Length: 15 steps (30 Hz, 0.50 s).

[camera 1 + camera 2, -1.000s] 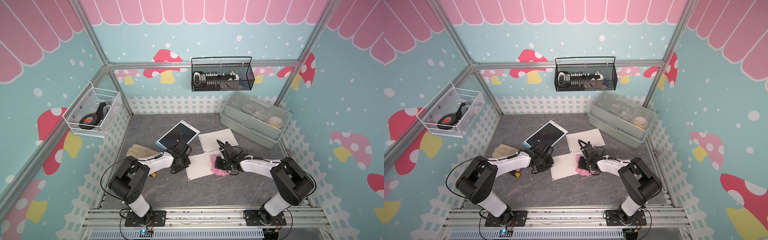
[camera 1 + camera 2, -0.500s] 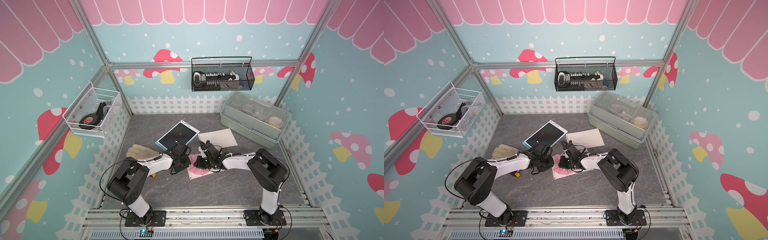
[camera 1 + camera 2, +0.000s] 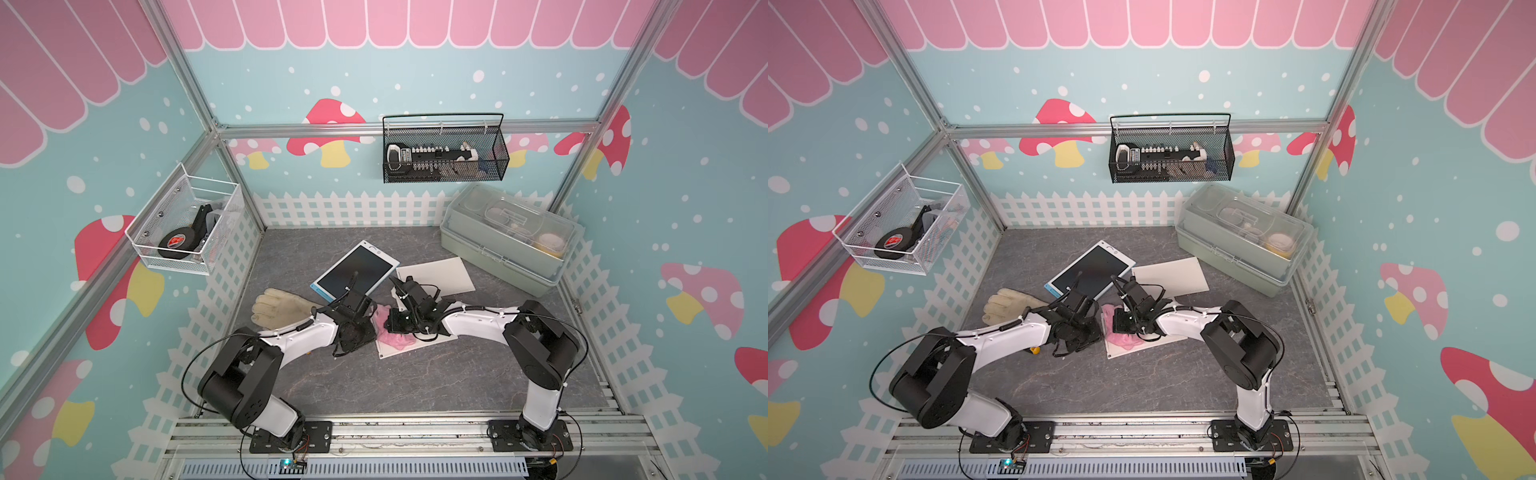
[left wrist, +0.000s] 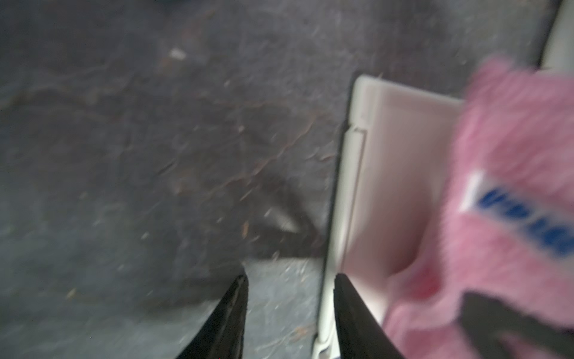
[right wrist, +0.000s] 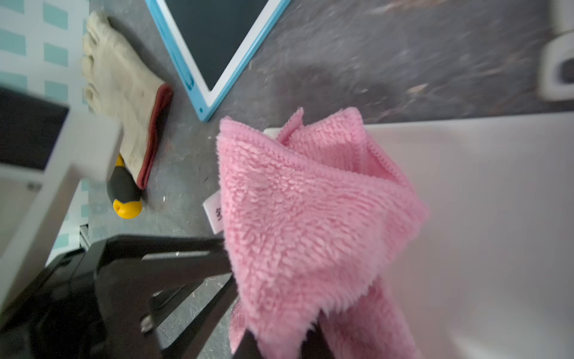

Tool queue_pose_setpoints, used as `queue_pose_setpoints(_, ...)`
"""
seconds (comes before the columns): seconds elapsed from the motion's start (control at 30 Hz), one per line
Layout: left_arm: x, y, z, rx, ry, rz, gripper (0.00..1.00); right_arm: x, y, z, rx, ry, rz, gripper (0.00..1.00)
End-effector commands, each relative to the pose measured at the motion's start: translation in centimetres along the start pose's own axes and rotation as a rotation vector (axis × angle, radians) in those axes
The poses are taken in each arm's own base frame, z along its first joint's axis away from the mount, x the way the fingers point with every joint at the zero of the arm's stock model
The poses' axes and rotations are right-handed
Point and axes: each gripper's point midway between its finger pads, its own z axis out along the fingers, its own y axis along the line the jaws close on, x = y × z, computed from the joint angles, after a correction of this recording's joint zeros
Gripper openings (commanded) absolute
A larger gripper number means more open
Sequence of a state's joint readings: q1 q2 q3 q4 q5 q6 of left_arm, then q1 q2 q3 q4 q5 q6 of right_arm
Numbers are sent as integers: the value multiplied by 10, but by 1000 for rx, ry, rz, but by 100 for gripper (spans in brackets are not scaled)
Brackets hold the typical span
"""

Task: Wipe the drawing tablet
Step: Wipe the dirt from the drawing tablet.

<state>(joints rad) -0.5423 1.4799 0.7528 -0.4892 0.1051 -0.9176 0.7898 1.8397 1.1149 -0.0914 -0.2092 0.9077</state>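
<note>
- Fluffy pink cloth (image 5: 310,202) is clamped in right gripper (image 5: 278,348) and draped over white flat board (image 5: 481,202).
- Left gripper (image 4: 291,279) is held with jaws apart; board's edge is seen between them, contact cannot be told (blur).
- Blue-framed dark-screen drawing tablet (image 3: 355,272) is laid flat on grey stone-look tabletop (image 3: 415,382), just behind both grippers, apart from the cloth.

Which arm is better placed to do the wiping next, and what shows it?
Right. The right gripper is shut on the pink cloth, draped over the white board near the blue-framed tablet. The left gripper is open and empty.
</note>
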Motion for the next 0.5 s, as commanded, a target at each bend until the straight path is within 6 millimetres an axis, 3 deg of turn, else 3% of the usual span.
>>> queue_pose_setpoints(0.0, 16, 8, -13, -12, 13, -14, 48, -36, -26, -25, 92, -79, -12, 0)
queue_pose_setpoints(0.1, 31, -2, -8, 48, 51, -11, 48, -43, -26, -22, 89, -72, -48, 0)
queue_pose_setpoints(0.23, 36, -15, 0, 97, 57, -10, 49, -49, -18, -7, 68, -51, -60, 0)
queue_pose_setpoints(0.33, 38, -17, 7, 75, 66, -3, 48, -48, -18, 15, 57, -11, -54, 0)
queue_pose_setpoints(0.47, 43, -10, 22, 27, 88, 11, 48, -39, 11, 39, -29, 46, -89, 0)
